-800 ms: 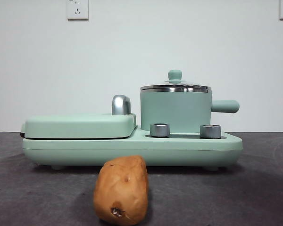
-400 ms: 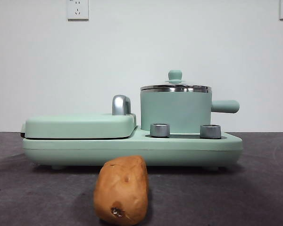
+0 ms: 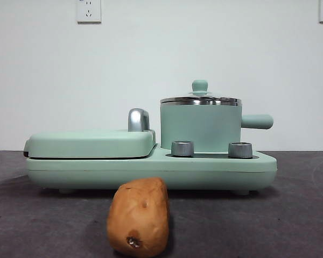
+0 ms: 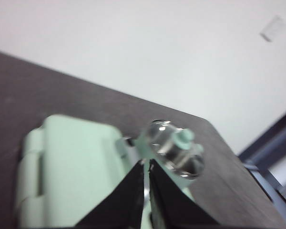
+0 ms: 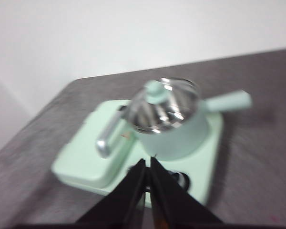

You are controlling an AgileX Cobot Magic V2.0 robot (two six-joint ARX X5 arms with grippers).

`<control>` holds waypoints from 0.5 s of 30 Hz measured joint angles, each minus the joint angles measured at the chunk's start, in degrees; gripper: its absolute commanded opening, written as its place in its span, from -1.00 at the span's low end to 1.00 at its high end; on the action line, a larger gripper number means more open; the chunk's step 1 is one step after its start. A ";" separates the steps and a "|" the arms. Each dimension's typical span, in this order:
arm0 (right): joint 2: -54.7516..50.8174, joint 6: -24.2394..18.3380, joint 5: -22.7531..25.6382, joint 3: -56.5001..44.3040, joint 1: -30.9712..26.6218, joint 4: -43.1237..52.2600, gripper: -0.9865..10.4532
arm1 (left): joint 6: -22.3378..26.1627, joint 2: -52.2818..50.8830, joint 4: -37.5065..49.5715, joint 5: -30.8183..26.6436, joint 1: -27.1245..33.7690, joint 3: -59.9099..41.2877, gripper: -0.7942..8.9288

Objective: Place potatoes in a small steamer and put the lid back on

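On your dark bench (image 3: 290, 226), the flat mint-green griddle plate (image 3: 89, 144) sits closed at the left of the cooker base (image 3: 151, 172), with its curved steel handle (image 3: 138, 119) at about 1 o'clock from the plate's middle. You cannot see inside the griddle.

The potato (image 3: 139, 217) lies on the bench in front of the cooker base, at about 6 o'clock from the steel handle, its dark-spotted end turned toward the front camera. It is outside every container and nothing touches it.

At 3 o'clock from the steel handle stands the small steamer (image 3: 200, 126) on the base, its stubby side handle (image 3: 257, 121) pointing to 3 o'clock. The lid (image 3: 200, 100) sits on the steamer's rim, with its mint-green knob (image 3: 199, 85) on top. What the steamer holds is hidden in the front view, and the wrist views are too blurred to tell through the glass. Two steel dials (image 3: 182, 148) stand on the base in front of the steamer.

Your left tool (image 4: 147, 167) is held up back from the cooker, its jaws almost together with only a thin slit between them, gripping nothing. Your right tool (image 5: 148, 164) likewise is held up back from the cooker base and the steamer, jaws closed to a thin slit and empty.
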 measured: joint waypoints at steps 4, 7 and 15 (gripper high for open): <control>4.37 -1.33 -6.38 4.74 0.00 -0.48 -0.81 | 2.36 5.64 -3.80 5.92 -0.63 7.39 -0.81; 7.23 -2.01 -10.88 6.69 0.00 -0.50 -0.81 | 4.31 9.38 -7.58 10.78 -1.40 11.58 -0.80; 10.82 -2.84 -14.12 7.23 0.00 -0.68 -0.79 | 10.25 13.55 -14.45 14.78 -4.70 17.40 -0.76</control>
